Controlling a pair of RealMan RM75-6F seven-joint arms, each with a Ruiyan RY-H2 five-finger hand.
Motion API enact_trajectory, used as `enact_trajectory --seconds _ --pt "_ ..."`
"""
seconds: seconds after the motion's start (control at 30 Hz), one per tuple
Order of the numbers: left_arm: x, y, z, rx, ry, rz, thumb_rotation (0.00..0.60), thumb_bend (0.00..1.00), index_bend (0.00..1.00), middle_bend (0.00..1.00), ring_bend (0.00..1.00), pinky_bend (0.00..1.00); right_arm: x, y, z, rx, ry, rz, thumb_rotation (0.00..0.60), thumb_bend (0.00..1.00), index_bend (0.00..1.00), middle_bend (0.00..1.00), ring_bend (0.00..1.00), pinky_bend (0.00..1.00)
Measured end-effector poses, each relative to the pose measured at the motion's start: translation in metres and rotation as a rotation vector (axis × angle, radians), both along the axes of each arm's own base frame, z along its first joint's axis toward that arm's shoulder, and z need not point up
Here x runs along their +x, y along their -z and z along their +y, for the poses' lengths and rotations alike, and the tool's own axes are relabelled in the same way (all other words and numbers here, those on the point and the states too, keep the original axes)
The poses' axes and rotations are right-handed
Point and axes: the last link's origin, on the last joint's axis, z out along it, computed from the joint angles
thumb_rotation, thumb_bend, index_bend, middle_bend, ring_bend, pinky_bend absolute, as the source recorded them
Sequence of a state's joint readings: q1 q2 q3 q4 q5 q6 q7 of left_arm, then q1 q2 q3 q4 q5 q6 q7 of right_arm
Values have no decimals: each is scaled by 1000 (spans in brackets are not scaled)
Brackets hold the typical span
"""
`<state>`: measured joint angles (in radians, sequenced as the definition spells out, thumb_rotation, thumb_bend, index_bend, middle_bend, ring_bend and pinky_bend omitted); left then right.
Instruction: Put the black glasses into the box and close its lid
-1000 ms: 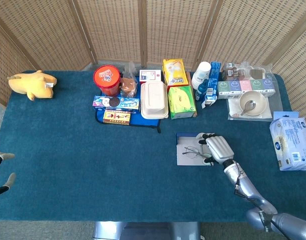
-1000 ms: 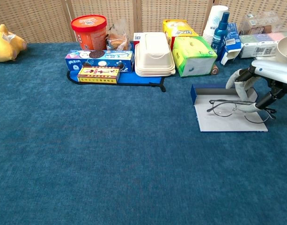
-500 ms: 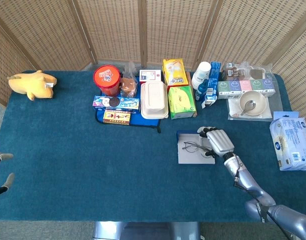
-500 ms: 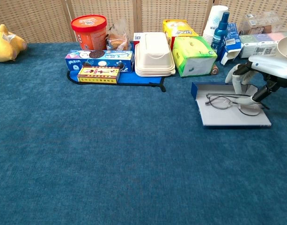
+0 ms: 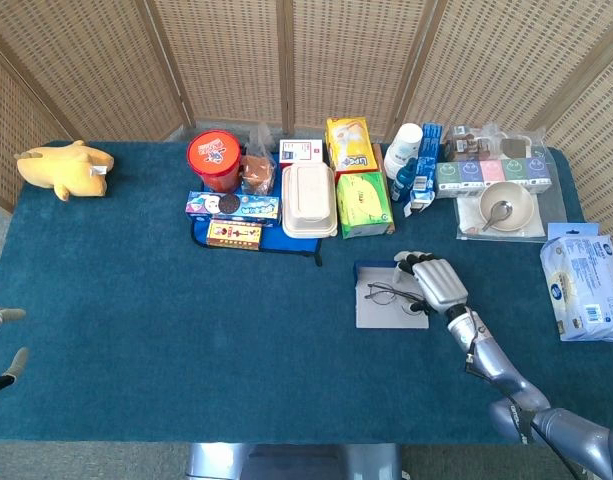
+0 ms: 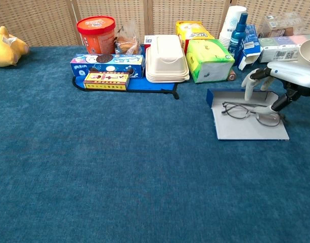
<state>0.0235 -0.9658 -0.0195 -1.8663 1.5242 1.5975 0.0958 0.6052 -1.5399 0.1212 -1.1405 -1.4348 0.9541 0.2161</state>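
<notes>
The black glasses [image 6: 250, 111] lie in the open box [image 6: 246, 130], right of the table's middle. The right hand [image 6: 276, 81] hovers over them, fingers spread, holding nothing. The left hand [image 5: 4, 350] is open at the left edge.

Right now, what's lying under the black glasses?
The black glasses lie on the open box's pale flat panel. The right hand covers their right end, so what lies beneath there is hidden.

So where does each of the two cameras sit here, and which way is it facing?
Head view: high up, looking steeply down on the whole table; shows right hand and forearm, left hand at the edge.
Chest view: low, looking forward across the table; shows only the right hand.
Shared: black glasses on the box.
</notes>
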Motion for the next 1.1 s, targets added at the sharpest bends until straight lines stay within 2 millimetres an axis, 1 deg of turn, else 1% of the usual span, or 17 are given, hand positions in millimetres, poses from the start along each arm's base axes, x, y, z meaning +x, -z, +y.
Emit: enact_trajectory --seconds 0.3,0.6,0.77,0.9,1.1 --pt "1 1 0 -1 11 -6 600 305 312 348 221 277 7 -3 16 -11 -16 -9 600 285 313 204 200 293" --pt "-1 0 -1 4 7 -9 600 305 312 349 221 277 17 -11 20 -57 -26 -30 600 285 171 129 116 218" --pt "-1 1 -1 0 7 -10 600 304 312 349 221 277 20 -15 21 -94 -29 -32 600 286 73 67 38 149" --pt "-1 0 -1 3 9 -10 600 304 312 349 221 277 18 -12 19 -127 -29 -16 600 289 47 44 2 125" --pt "-2 -1 -2 4 5 -9 600 304 312 349 221 276 8 -6 12 -184 -32 37 600 291 28 28 0 112"
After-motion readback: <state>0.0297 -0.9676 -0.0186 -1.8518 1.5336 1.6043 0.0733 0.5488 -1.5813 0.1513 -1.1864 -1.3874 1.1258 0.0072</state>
